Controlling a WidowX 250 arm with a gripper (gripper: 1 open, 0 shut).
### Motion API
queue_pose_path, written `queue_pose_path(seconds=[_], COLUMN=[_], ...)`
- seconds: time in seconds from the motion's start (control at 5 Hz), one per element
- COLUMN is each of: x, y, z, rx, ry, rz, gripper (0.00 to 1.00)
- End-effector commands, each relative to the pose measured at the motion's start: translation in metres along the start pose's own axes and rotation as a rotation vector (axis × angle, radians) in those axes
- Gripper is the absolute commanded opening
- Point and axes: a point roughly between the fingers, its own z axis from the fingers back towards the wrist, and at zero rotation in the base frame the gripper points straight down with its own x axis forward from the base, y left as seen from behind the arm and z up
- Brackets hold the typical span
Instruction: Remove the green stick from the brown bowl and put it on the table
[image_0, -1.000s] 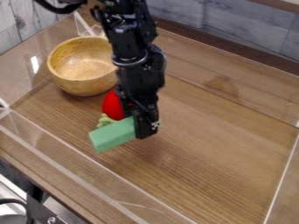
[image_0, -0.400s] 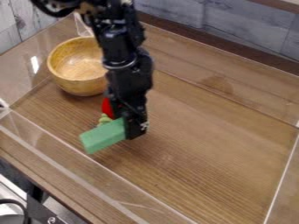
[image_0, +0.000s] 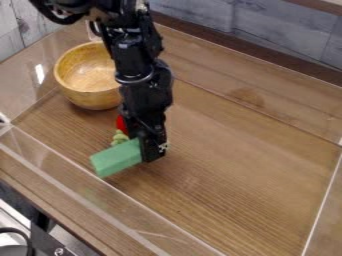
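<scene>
Brown wood-grain table (image_0: 254, 150) here, with long streaky grain running across it and a bit of glare on the far side. Low clear acrylic walls (image_0: 80, 215) box it in all round, and you can see reflections along the near one and the left one. Behind the far wall there's a pale, weathered-looking plank surface, greyish white. Bottom left corner, outside the wall, there's some dark stuff, can't really tell what it is.

The brown bowl (image_0: 80, 75) sits on the table toward the back left, upright, thick-walled, pale inside, and nothing visible in it. The black robot arm comes down from the top of the shot just to the right of the bowl, pointing pretty much straight down.

The gripper (image_0: 150, 148) has its jaws pinched in tight on the right end of the green stick (image_0: 118, 160), so the stick is out of the bowl, down low near the front left part of the table, well apart from the bowl. It sticks out to the left of the jaws, slightly tilted. Whether its underside is actually touching the wood, I can't tell from this angle.

Just behind the gripper a red toy (image_0: 123, 124) peeks out, mostly hidden by the arm, between the bowl and the stick.
</scene>
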Motion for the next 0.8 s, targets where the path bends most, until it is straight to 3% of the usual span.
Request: queue_pose_path(seconds=[0.0,0.2,0.6], x=[0.024,0.034,0.035], y=[0.006,0.007,0.016], z=[0.009,0.005,0.019], rx=[0.033,0.034,0.034], ry=[-0.048,-0.052,-0.065], rz=[-0.001,0.021,0.08], gripper=[0.0,0.0,0.0])
